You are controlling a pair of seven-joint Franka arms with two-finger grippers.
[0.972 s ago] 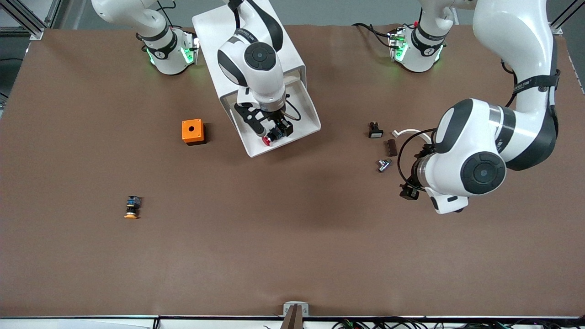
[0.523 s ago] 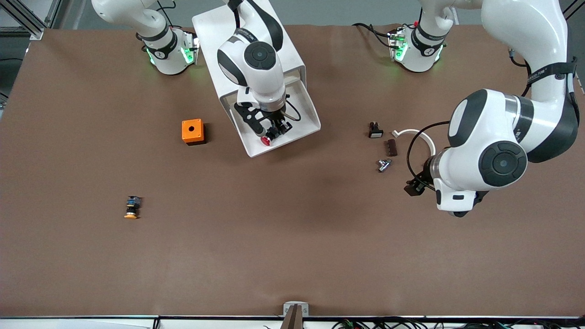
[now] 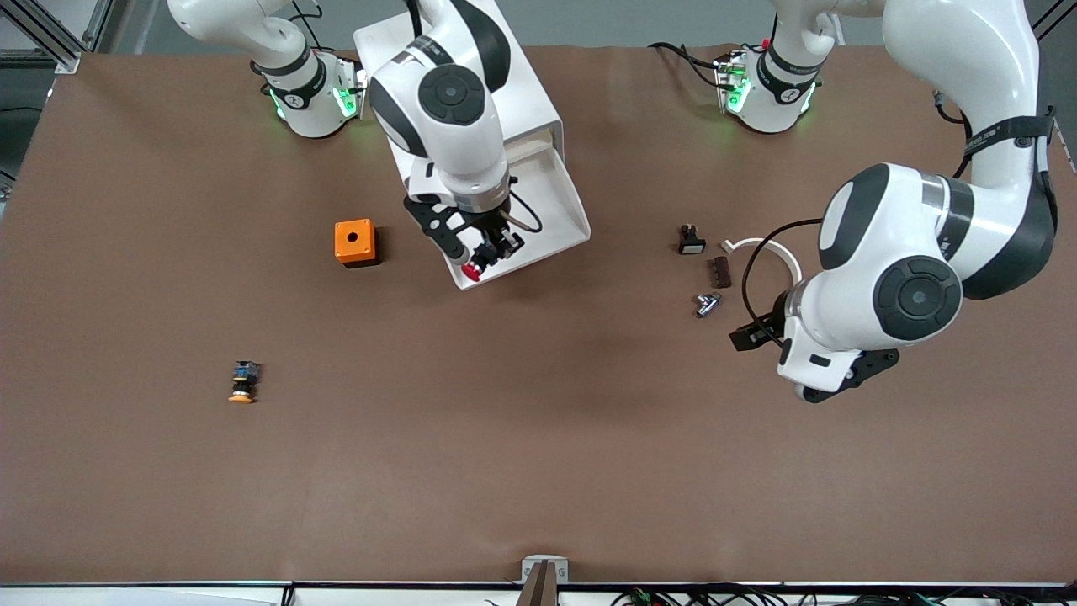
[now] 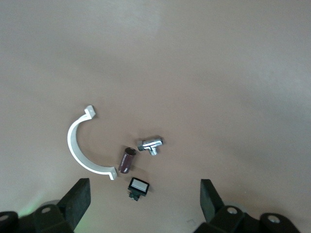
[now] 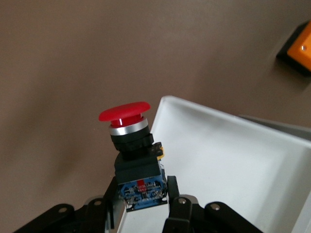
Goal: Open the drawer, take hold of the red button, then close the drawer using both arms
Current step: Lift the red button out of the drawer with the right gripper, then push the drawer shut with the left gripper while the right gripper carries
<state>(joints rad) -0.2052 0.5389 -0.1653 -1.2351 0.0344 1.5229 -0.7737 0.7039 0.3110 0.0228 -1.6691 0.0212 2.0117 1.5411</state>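
Button lifted out of the open drawer

The orange box (image 3: 354,242) sits at nine o'clock of the right gripper (image 3: 475,257), which pinches the button (image 3: 474,269) over the drawer (image 3: 551,210) front rim; raise straight, clearing that lip. At three o'clock the left gripper (image 3: 770,345) hangs wide open over the small parts.

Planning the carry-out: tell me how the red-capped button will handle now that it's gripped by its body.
The button looks rigid. It is probably top-heavy, its wide red cap standing clear of the right hand, shut low on the blue base, so it may pivot. Set down over the drawer rim, it would likely tip or roll.
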